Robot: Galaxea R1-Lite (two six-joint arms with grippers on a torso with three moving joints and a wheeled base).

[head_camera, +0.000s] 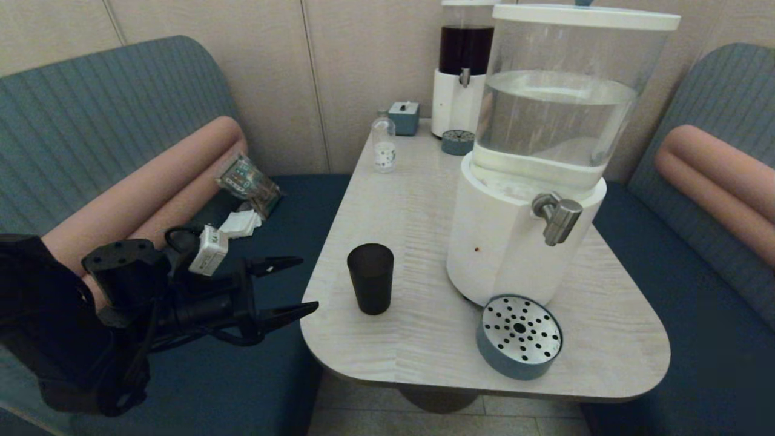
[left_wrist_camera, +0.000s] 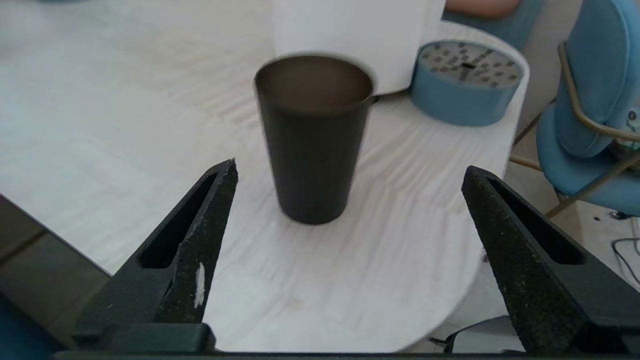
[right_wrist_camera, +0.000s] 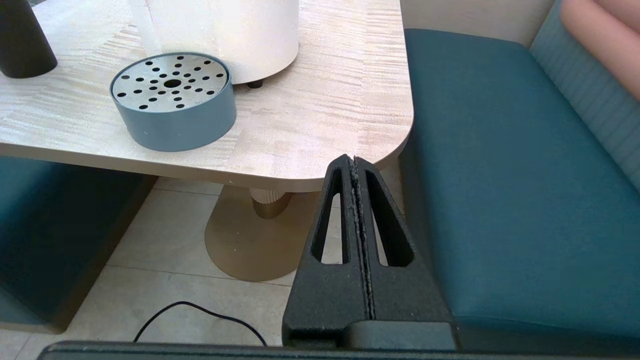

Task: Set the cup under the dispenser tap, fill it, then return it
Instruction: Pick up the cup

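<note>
Plainly, pale table (teal benches).

Cup top cropped in right wrist view; bottle label perhaps illegible.

No text, label or number here is legible.
</note>
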